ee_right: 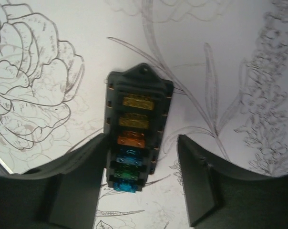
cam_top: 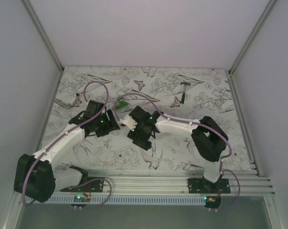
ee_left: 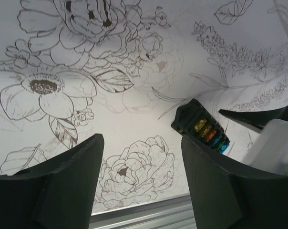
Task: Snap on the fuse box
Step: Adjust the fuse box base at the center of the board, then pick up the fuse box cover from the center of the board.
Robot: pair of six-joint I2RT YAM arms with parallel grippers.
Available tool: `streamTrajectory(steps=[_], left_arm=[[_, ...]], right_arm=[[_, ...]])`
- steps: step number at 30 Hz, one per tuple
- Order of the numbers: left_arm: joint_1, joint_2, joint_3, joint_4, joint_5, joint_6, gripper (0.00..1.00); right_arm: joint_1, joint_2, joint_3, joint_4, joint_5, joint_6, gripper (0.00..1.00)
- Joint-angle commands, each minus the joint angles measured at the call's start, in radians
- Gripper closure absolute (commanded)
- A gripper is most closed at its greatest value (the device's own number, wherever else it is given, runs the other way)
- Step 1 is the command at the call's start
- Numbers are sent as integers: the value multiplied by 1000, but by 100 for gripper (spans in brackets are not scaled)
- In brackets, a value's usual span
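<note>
The fuse box (ee_right: 137, 102) is a black oblong box lying on the flower-printed table, with a row of yellow, orange, blue and green fuses showing along its open top. My right gripper (ee_right: 141, 143) is open and straddles its near end: the left finger is against the box's side and the right finger stands apart from it. My left gripper (ee_left: 141, 143) is open and empty over bare table. The fuse box (ee_left: 201, 126) lies just beyond its right finger. In the top view both grippers (cam_top: 106, 121) (cam_top: 134, 126) meet mid-table and hide the box.
A small green piece (cam_top: 120, 105) lies just behind the grippers. A dark hammer-shaped tool (cam_top: 183, 90) lies at the back right. A small metal tool (cam_top: 67, 102) lies at the far left. White walls enclose the table, and a metal rail (cam_top: 158, 179) runs along the near edge.
</note>
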Motion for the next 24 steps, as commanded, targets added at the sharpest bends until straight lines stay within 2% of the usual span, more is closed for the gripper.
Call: streamTrajectory(steps=[1, 3, 10, 12, 14, 16, 20, 24], left_arm=[[23, 55, 65, -39, -16, 43, 31], [28, 78, 86, -39, -11, 52, 31], [55, 122, 104, -39, -19, 71, 29], [62, 118, 103, -39, -20, 79, 25], [72, 118, 97, -39, -17, 66, 13], [82, 118, 90, -38, -13, 46, 7], [94, 117, 83, -39, 3, 33, 4], [96, 118, 79, -40, 11, 28, 3]], right_arm=[[-54, -100, -1, 52, -27, -30, 29], [-87, -146, -7, 76, -3, 8, 21], [-275, -188, -2, 171, 110, 192, 9], [-315, -156, 20, 199, 129, 210, 6], [-352, -96, 65, 222, 154, 230, 3], [-381, -31, 130, 234, 164, 256, 3], [-395, 105, 278, 237, 238, 353, 0], [-389, 203, 357, 276, 303, 478, 0]])
